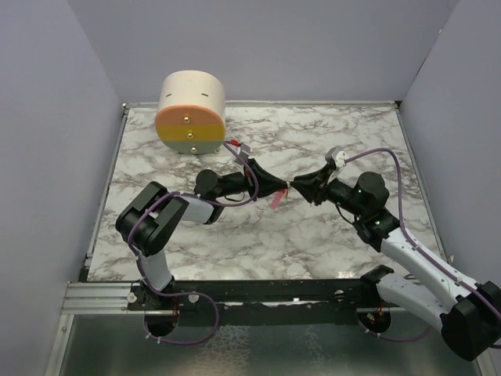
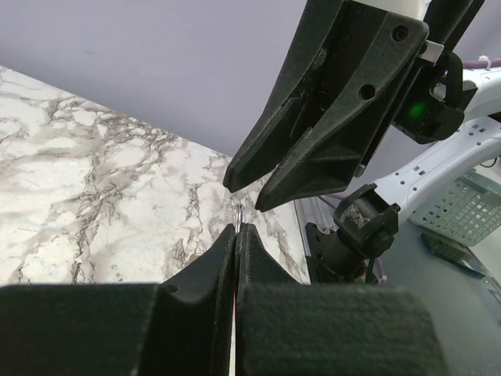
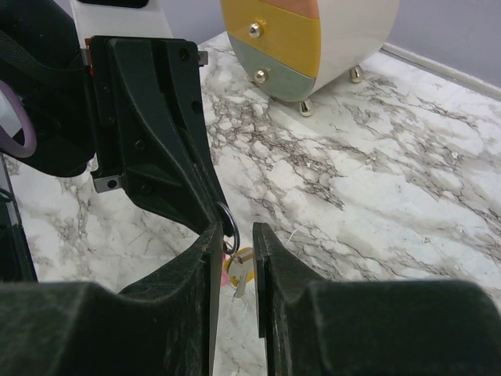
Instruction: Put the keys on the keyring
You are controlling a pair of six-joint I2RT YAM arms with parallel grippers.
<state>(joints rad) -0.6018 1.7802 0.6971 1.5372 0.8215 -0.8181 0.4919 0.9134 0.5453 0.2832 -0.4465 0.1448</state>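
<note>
Both arms meet nose to nose at the centre of the overhead frame, above the marble table [image 1: 329, 235]. The left gripper [image 2: 236, 233] is clamped tight, no gap between its fingers, and a thin sliver of pink runs down the seam between them. That is the keyring [image 1: 278, 201], and its pink strap dangles below the two tips in the overhead view. Its metal ring [image 3: 228, 218] pokes out just past the left fingertips.

In the right wrist view, the right gripper [image 3: 236, 229] stands narrow, with a slim gap showing at the bottom centre of the frame. The yellow key [image 3: 241, 265] sits right in that gap, just below the ring, with a scrap of pink beside it (and something small and pale hanging under it). The key looks close against the finger on the right of the gap, but I cannot tell whether the fingers actually pinch it.

In the upper left of the overhead frame, the cream-and-orange cylinder [image 1: 191, 112] stands at the far edge of the table, well apart from the action.
</note>
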